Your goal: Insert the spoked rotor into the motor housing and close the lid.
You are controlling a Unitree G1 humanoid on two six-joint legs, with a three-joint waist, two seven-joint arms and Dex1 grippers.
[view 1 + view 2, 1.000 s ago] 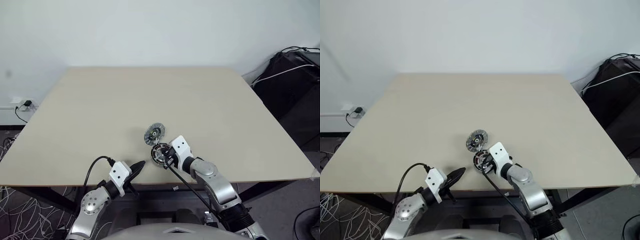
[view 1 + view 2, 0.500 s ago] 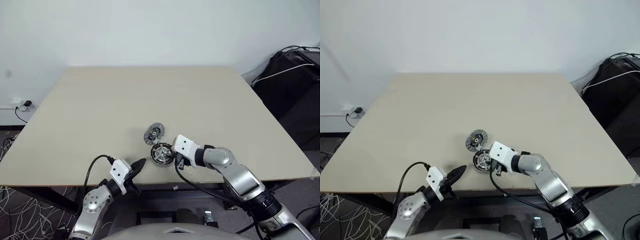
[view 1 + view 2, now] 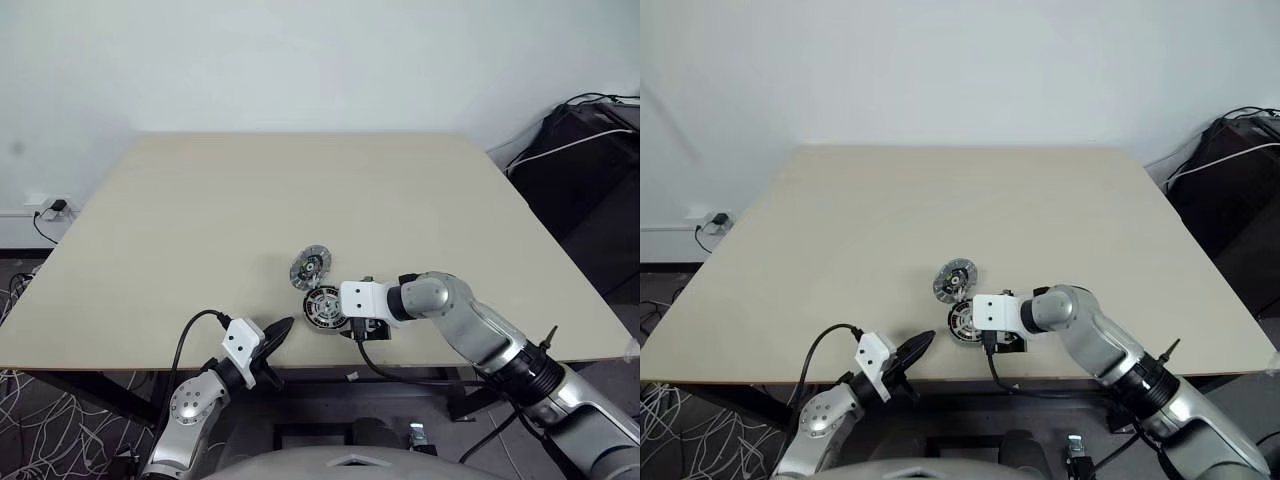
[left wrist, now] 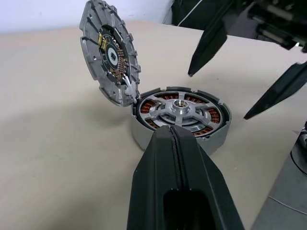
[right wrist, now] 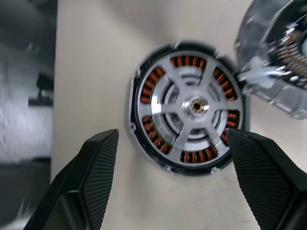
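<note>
Above the motor housing [image 5: 186, 109], spoked rotor [image 5: 196, 106] seated, I hold the right end effector [image 5: 177, 179] wide open, empty; lid [image 4: 109, 51] tilted beside; left end effector [image 4: 175, 136] closed, empty.

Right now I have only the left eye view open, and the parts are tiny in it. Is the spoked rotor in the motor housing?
Observer: Yes. In the right wrist view the spoked rotor sits inside the motor housing, with copper windings showing between its spokes.
Operator: Is the lid shut?
Observer: No. The left wrist view shows the lid standing tilted up, with its lower edge at the housing's rim.
Operator: Is the right gripper holding anything?
Observer: No. The right gripper has its jaws open on either side of the housing, and there is nothing between them.
</note>
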